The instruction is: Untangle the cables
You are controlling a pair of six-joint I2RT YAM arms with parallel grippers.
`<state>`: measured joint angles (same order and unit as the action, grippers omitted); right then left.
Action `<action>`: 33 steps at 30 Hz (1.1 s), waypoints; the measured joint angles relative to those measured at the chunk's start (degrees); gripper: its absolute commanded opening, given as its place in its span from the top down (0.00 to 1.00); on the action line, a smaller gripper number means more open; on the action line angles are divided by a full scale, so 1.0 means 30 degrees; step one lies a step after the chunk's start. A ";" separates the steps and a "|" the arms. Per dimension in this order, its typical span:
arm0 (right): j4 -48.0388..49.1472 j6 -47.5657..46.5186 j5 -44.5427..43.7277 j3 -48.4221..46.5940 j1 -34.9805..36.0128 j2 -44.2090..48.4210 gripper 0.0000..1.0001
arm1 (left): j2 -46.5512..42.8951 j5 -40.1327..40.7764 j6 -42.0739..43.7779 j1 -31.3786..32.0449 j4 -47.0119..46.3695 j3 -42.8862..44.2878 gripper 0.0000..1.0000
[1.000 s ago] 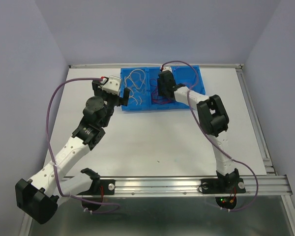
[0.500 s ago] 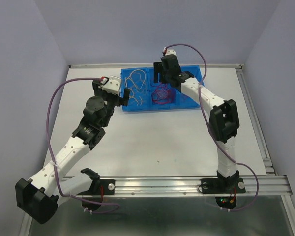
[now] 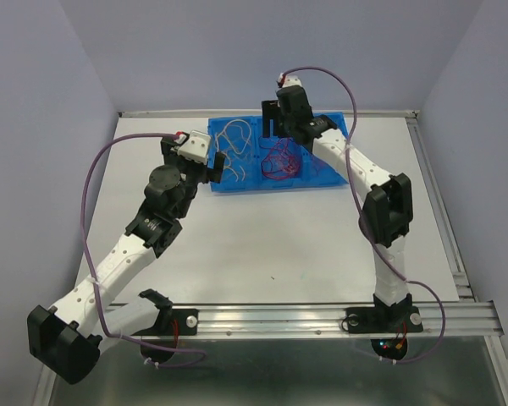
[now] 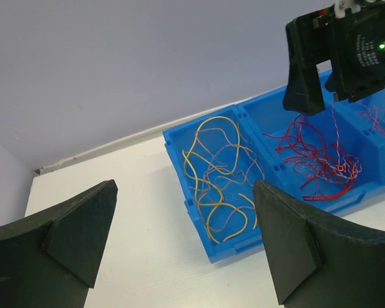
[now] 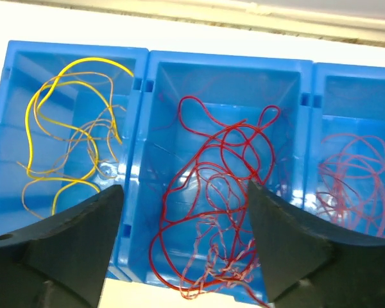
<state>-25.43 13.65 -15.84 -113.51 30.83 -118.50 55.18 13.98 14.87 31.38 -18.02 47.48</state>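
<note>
The cables (image 5: 226, 154), judged light, limp and springy, lie in the blue bin (image 5: 147, 64), so with the right gripper (image 5: 185, 212) above the red tangle and the left gripper (image 4: 184, 192) nearby, both with fingers apart and empty, pinch one outer loop.

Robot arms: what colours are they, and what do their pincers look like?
The left arm and right arm are white tubes with chunky black joints. A thin purple cable loops along each one. The left pincer and right pincer each have two black, wedge-shaped fingers. A tiny green light glows on the black block behind the right pincer.
</note>
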 measured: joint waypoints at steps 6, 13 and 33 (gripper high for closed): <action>-0.4408 0.0175 0.1188 -0.9537 0.0000 -0.6244 0.00 | 0.0109 -0.0022 0.0015 0.0000 0.0015 0.0000 0.01; -0.6929 0.1450 0.1836 -0.6484 0.0000 -0.5115 0.00 | 0.0444 -0.0372 0.0029 0.0000 0.0029 0.0000 0.01; -0.1559 0.3687 0.4357 0.2790 0.0000 0.4182 0.00 | 0.5785 -0.8364 0.0168 -0.1523 -0.1887 -0.0743 0.01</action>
<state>-30.11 24.71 -2.76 -105.14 30.83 -105.95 72.53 -11.11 15.38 26.81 -23.68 45.25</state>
